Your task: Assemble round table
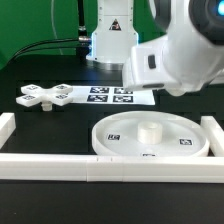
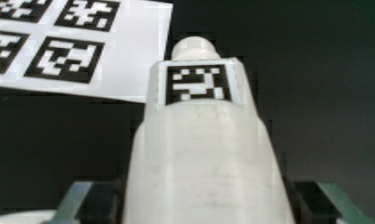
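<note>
The pincer (image 2: 202, 203) is pinching the short cylindrical leg (image 2: 198, 130) near one end, with a dark finger (image 2: 90, 200) showing at each side of the white shaft in the wrist view. The leg is looking like stiff moulded plastic, probably light and rather smooth. A grip across the plain round body (clear of the square marker near the tip) is seeming the safest hold; squeezed off-centre, it could be slipping between the pads. Beyond its rounded tip the marker board (image 2: 59, 45) is lying flat on the black tabletop (image 2: 308, 90). In the exterior view the arm (image 1: 175, 50) is hanging over that board's right end. The round disc (image 1: 150, 148) is resting rim-up just behind the front rail (image 1: 60, 165), its central hub (image 1: 148, 128) facing upward. The cross-shaped foot piece (image 1: 45, 96) is lying well apart from the disc, toward the exterior view's left.
</note>
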You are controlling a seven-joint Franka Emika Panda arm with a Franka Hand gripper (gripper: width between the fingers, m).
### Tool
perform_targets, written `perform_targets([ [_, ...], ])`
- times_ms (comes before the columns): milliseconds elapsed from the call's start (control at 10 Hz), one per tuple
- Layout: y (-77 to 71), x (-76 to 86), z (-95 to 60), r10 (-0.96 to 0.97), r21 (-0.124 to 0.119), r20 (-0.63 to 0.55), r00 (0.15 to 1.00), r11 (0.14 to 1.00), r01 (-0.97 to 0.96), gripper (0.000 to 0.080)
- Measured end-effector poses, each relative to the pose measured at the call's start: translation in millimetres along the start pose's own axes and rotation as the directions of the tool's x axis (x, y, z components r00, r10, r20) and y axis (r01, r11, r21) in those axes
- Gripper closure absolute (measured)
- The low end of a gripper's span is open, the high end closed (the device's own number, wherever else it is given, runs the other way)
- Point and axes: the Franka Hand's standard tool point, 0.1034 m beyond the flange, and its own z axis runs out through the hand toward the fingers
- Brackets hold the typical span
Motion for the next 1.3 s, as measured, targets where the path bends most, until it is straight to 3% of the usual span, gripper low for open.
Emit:
perform_targets([
  [400,0.8,7.1,-4.0,-0.008,0.002,-0.038,0.999,1.0,0.008,0.039],
  [600,3.3,-2.4,-47.0,-0.035,-0.01,-0.177,0.984,0.999,0.034,0.039],
  [700,3.5,-8.7,-58.6,-0.034,-0.014,-0.229,0.973,0.999,0.032,0.039],
  [1100,4.3,2.0,-67.8,-0.03,-0.029,-0.497,0.867,0.999,0.018,0.039],
  [1300,10.8,1.7,-76.7,-0.015,-0.022,-0.619,0.785,1.0,0.001,0.039],
])
